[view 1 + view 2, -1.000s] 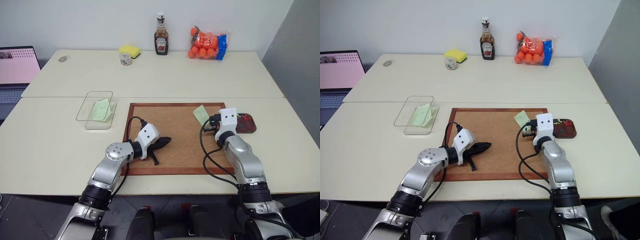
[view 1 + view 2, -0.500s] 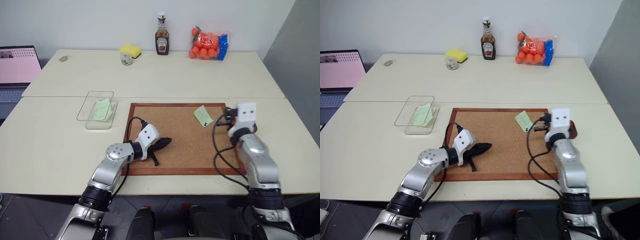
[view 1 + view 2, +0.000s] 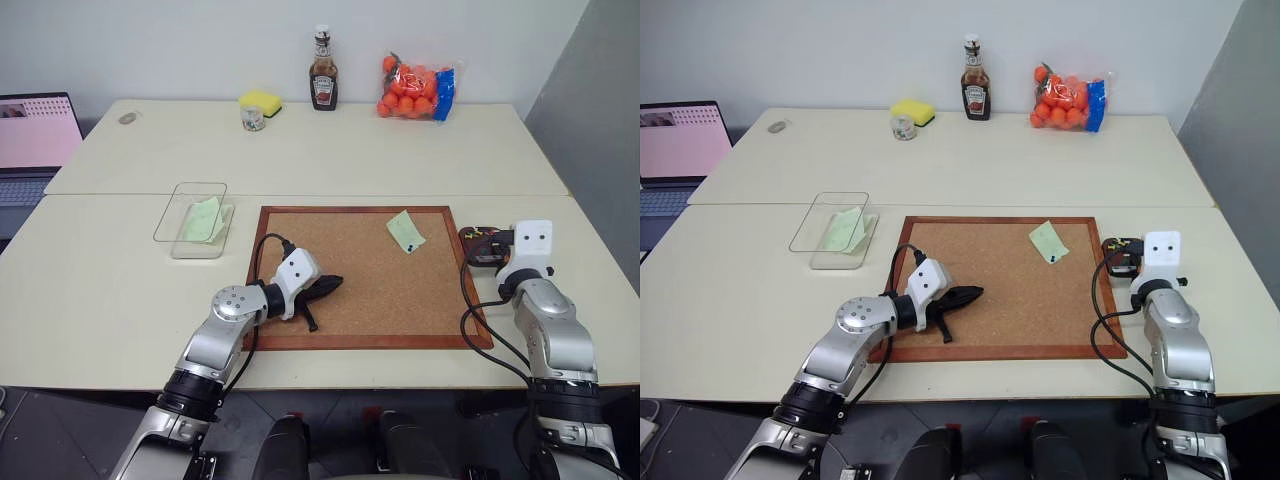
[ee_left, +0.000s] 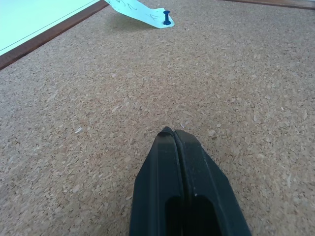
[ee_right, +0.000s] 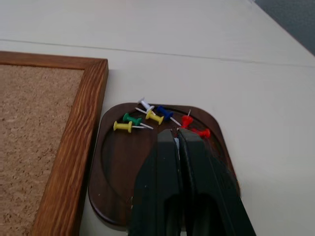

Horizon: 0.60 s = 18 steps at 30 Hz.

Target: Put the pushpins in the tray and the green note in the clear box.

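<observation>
The pale green paper note (image 3: 404,231), pinned near the cork board's far right corner by one blue pushpin (image 4: 167,17), could tear if pulled before that pin joins the coloured pushpins (image 5: 147,118) in the dark brown tray (image 5: 118,196) under the closed right gripper (image 5: 176,138), which holds a pushpin; the closed left gripper (image 4: 173,133) rests mid-board.

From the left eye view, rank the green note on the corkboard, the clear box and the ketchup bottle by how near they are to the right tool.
1. Green note: on the corkboard, just left of the right tool.
2. Clear box: off the corkboard's far left side.
3. Ketchup bottle: at the table's back edge.
</observation>
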Each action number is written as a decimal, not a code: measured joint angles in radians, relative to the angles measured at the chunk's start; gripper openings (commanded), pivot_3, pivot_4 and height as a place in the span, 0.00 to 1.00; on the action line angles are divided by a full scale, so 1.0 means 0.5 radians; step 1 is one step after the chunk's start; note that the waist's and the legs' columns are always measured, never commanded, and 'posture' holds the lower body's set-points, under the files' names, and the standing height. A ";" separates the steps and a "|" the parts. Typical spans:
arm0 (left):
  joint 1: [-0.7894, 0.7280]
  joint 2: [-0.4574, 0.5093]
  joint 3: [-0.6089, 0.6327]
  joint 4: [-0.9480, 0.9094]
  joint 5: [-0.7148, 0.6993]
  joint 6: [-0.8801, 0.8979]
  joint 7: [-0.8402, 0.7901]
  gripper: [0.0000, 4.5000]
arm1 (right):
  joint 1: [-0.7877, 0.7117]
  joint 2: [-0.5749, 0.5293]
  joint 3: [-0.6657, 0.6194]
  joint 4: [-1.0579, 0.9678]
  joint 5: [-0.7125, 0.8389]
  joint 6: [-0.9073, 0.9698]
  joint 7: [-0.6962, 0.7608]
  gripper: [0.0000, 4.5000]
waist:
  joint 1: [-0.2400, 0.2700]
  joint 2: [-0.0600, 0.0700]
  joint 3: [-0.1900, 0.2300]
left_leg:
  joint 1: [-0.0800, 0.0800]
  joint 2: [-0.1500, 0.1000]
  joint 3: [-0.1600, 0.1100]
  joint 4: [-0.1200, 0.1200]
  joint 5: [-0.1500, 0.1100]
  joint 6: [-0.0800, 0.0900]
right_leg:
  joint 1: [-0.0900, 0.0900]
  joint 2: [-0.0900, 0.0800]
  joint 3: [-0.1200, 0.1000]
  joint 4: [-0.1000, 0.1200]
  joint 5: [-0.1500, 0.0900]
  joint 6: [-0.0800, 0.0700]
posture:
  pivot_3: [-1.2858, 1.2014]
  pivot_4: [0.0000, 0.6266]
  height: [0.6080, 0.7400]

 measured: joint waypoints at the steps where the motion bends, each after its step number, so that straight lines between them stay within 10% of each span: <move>1: -0.001 0.000 -0.001 0.000 0.000 0.000 0.000 0.00 | -0.005 0.001 0.001 0.015 0.000 -0.003 -0.001 0.08 | 0.001 0.000 0.000 | 0.000 0.000 0.000 0.000 0.000 0.000 | 0.000 0.000 0.000 0.000 0.000 0.000 | 0.52 0.24 1.00; 14: 0.000 0.001 -0.002 0.000 0.000 -0.005 0.001 0.00 | -0.028 0.011 0.003 0.024 -0.011 -0.045 -0.037 0.68 | 0.001 0.000 0.000 | 0.000 0.000 0.000 0.000 0.000 0.000 | 0.000 0.000 0.000 0.000 0.000 0.000 | 0.52 0.24 1.00; 18: 0.001 0.004 -0.002 0.002 0.000 -0.013 0.001 0.00 | -0.026 0.020 0.011 0.006 -0.007 -0.047 -0.028 0.68 | 0.000 0.000 0.000 | 0.000 0.000 0.000 0.000 0.000 0.000 | 0.000 0.000 0.000 0.000 0.000 0.000 | 0.52 0.24 1.00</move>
